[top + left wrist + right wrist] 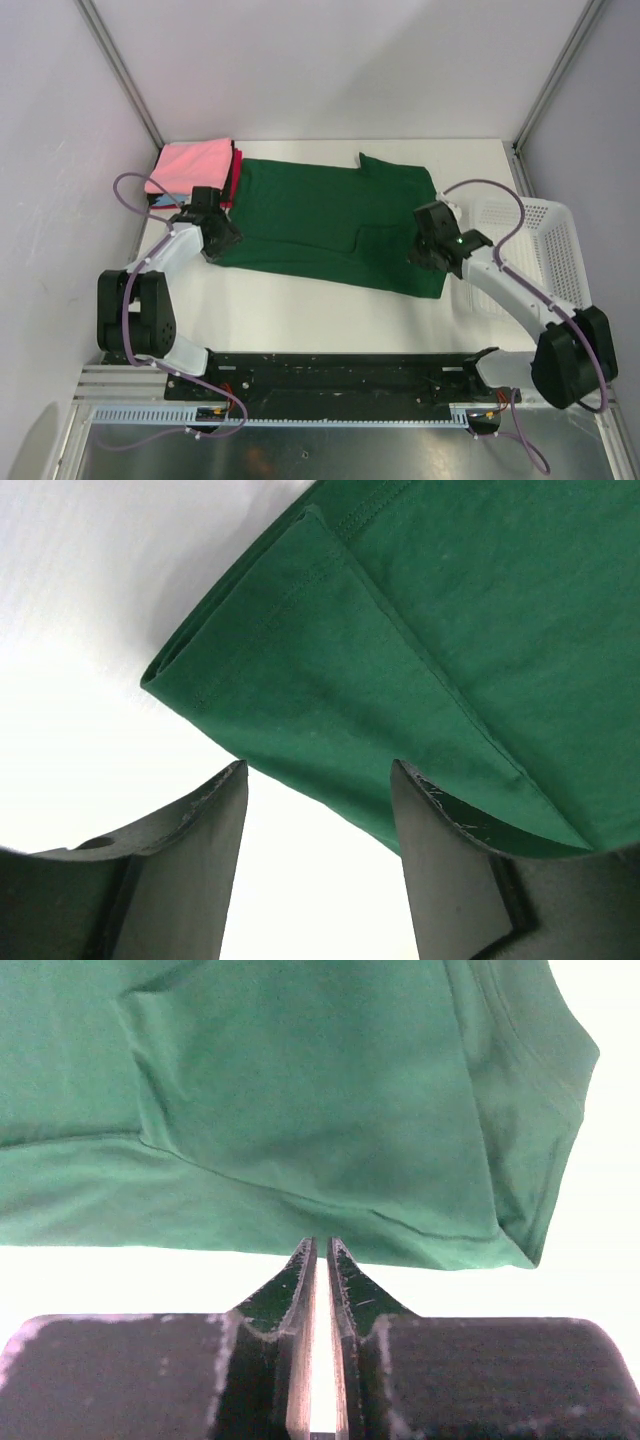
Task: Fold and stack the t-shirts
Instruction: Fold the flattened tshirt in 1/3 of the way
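Note:
A large dark green t-shirt (320, 215) lies spread flat across the middle of the white table, folded along its near edge. At the back left sits a stack of folded t-shirts (195, 160), pink on top with red, black and light blue edges below. My left gripper (222, 245) hovers at the green shirt's near left corner (300, 670); in the left wrist view it (318, 770) is open and nothing sits between the fingers. My right gripper (425, 255) is at the near right corner. Seen from the right wrist, it (322, 1245) is closed to a thin slit just short of the hem (300, 1230), gripping nothing.
A white plastic mesh basket (545, 250) stands at the right edge, beside the right arm. Grey walls close in the table at the left, back and right. A black rail with the arm bases runs along the near edge.

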You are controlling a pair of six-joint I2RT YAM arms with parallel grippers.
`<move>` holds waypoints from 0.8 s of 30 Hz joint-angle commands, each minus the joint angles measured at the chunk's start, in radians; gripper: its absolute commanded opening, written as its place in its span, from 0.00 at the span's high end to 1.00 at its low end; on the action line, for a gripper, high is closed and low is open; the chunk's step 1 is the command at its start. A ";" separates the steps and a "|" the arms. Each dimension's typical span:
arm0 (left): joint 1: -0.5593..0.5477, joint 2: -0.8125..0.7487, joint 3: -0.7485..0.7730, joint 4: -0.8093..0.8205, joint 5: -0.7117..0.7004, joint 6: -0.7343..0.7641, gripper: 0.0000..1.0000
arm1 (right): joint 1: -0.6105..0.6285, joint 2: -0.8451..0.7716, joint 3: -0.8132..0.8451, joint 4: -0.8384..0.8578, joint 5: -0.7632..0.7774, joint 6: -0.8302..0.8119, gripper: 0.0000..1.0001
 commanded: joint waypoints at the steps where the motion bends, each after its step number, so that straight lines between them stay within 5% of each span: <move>1: -0.007 -0.034 -0.007 0.015 0.015 -0.012 0.37 | 0.003 -0.085 -0.107 -0.019 -0.030 0.090 0.89; 24: 0.069 -0.105 -0.089 0.014 0.000 0.009 0.37 | -0.225 0.160 -0.165 0.121 -0.055 -0.034 0.93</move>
